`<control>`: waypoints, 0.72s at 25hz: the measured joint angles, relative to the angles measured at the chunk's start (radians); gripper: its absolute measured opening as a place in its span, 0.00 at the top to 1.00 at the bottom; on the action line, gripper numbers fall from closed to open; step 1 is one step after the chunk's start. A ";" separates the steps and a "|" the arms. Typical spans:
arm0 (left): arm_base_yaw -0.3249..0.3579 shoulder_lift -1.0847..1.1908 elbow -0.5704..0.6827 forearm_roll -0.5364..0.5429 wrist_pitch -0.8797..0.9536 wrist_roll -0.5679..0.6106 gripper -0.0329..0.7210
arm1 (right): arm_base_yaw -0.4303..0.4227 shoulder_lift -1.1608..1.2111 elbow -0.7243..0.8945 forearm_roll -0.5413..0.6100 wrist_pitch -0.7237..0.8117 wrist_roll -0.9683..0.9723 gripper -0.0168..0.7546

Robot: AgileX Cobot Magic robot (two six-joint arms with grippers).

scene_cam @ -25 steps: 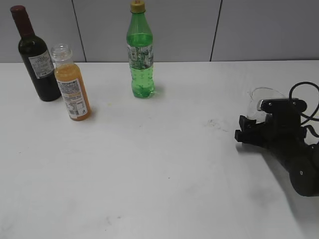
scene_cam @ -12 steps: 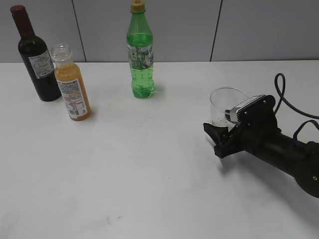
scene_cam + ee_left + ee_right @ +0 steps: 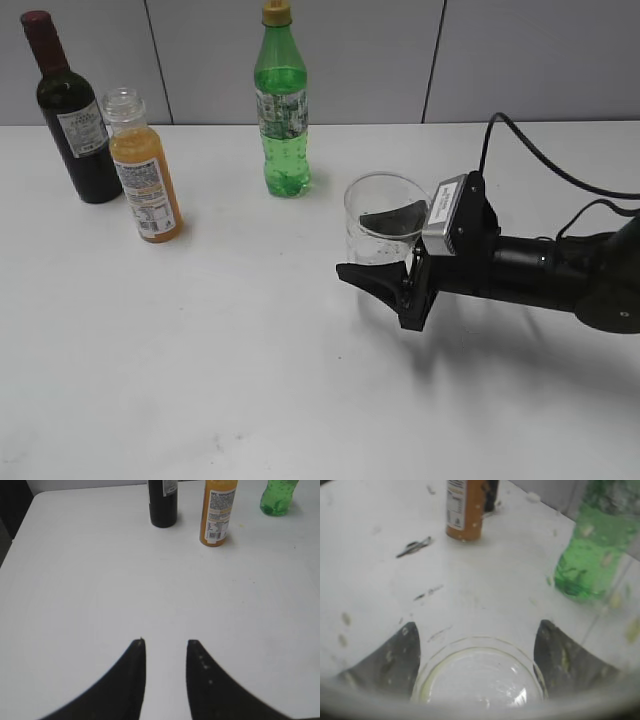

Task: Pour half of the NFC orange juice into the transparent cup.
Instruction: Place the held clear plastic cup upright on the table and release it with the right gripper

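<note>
The NFC orange juice (image 3: 145, 180) stands uncapped and upright at the far left of the white table, next to the wine bottle. It also shows in the left wrist view (image 3: 217, 510) and the right wrist view (image 3: 465, 510). The transparent cup (image 3: 383, 225) is upright between the fingers of my right gripper (image 3: 375, 245), right of the table's middle and low over the surface. In the right wrist view the cup's base (image 3: 480, 677) sits between the two fingers of that gripper (image 3: 479, 626). My left gripper (image 3: 166, 642) is open and empty over bare table, out of the exterior view.
A dark wine bottle (image 3: 75, 115) stands just behind and left of the juice. A green soda bottle (image 3: 283, 110) with a yellow cap stands at the back centre. The grey wall runs along the table's (image 3: 250, 350) far edge.
My right gripper has carried the cup leftward from the table's right edge towards the middle, and the arm now stretches out level. The bottles have not moved.
</note>
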 joint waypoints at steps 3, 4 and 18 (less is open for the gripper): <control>0.000 0.000 0.000 0.000 0.000 0.000 0.65 | 0.006 0.000 -0.058 -0.086 0.000 0.103 0.28; 0.000 0.000 0.000 0.000 0.000 0.000 0.65 | 0.010 0.000 -0.070 -0.091 0.000 0.131 0.28; 0.000 0.000 0.000 0.000 0.000 0.000 0.65 | 0.196 0.188 -0.335 -0.109 0.001 0.278 0.28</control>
